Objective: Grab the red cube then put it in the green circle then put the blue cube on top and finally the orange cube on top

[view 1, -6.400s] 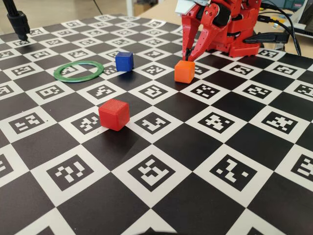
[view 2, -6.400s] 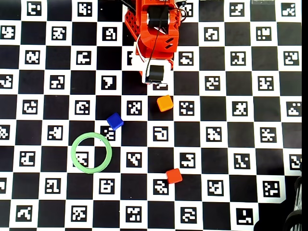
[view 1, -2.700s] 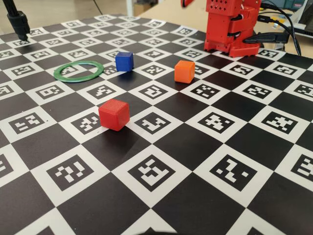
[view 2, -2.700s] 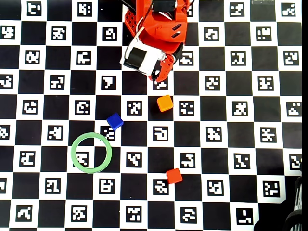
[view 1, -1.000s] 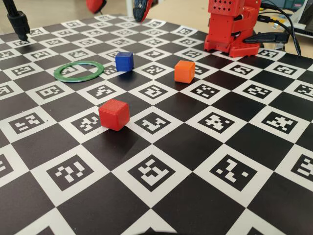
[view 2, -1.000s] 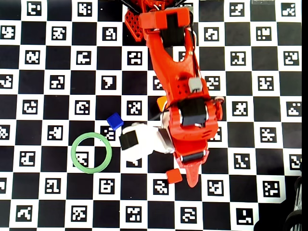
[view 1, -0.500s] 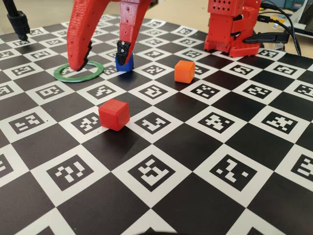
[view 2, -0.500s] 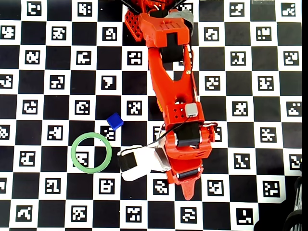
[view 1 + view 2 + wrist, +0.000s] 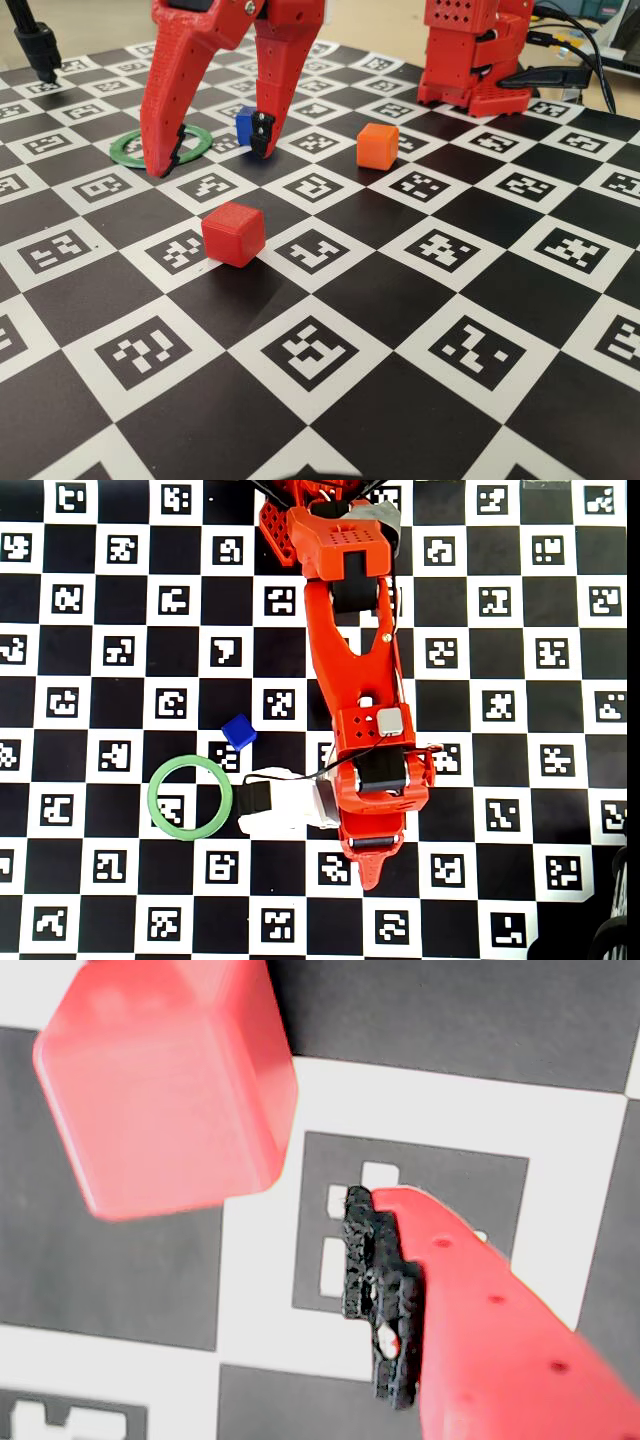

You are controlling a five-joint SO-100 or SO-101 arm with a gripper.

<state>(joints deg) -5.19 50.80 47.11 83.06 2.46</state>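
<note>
Hovering with its two fingers wide apart, the red plastic gripper (image 9: 210, 160) holds nothing; the small matte red cube (image 9: 233, 234) lies below it, lower centre of the fixed view.

Checkerboard table (image 9: 400, 420) of black squares and white marker tiles. Carries, in fixed view, red cube (image 9: 233, 234) near centre, orange cube (image 9: 377, 146) at 2 o'clock from it, blue cube (image 9: 243, 123) at 12, green circle (image 9: 132, 152) flat at 10. All well apart.
</note>
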